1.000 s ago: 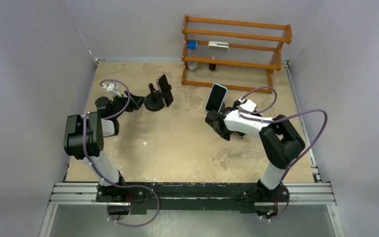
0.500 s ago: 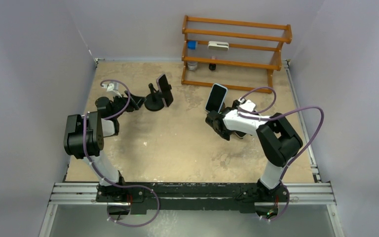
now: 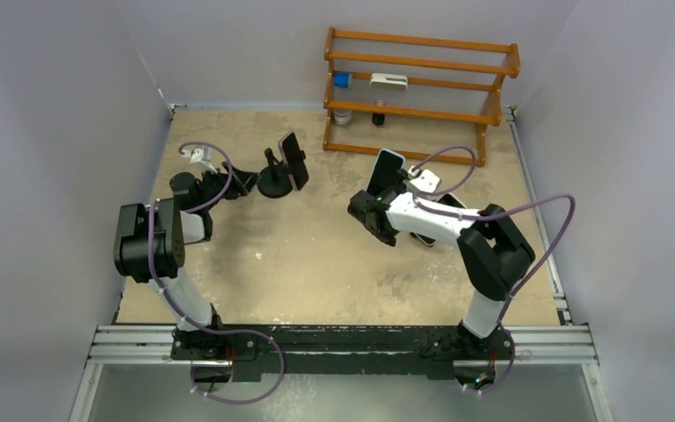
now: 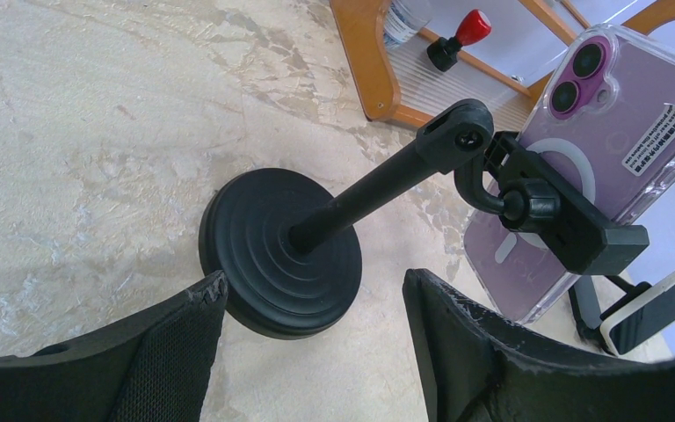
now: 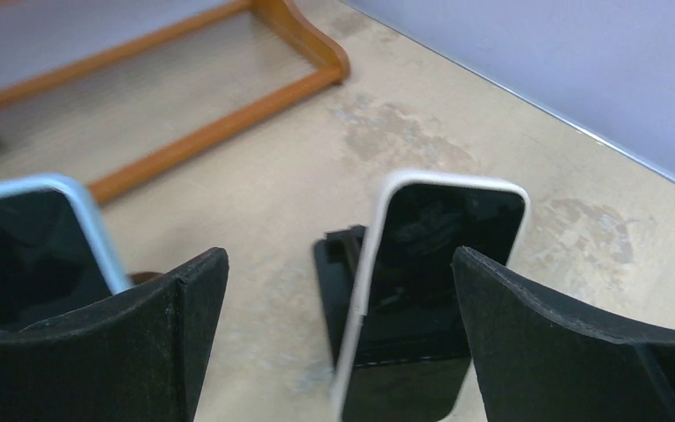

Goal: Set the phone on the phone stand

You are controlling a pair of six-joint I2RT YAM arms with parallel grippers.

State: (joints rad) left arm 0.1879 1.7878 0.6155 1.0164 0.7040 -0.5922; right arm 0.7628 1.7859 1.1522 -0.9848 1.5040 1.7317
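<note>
Mostly hidden: black stand [image 5: 334, 277] behind white-edged phone [image 5: 435, 255].

purple phone [image 4: 615, 105] in clear case, clamped in black phone stand [image 4: 281, 255] (round base), blue-rimmed phone [image 3: 385, 173] upright, well apart

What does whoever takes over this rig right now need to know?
The left end effector is open, fingers flanking the base of the round-base stand, whose clamp holds a purple phone.
The right end effector is open, holding nothing; the white-edged phone stands on a small black stand ahead of it, a blue-edged phone beside.
Done: white-edged phone looks seated.
Left: probably back the right arm out without clipping either phone.
</note>
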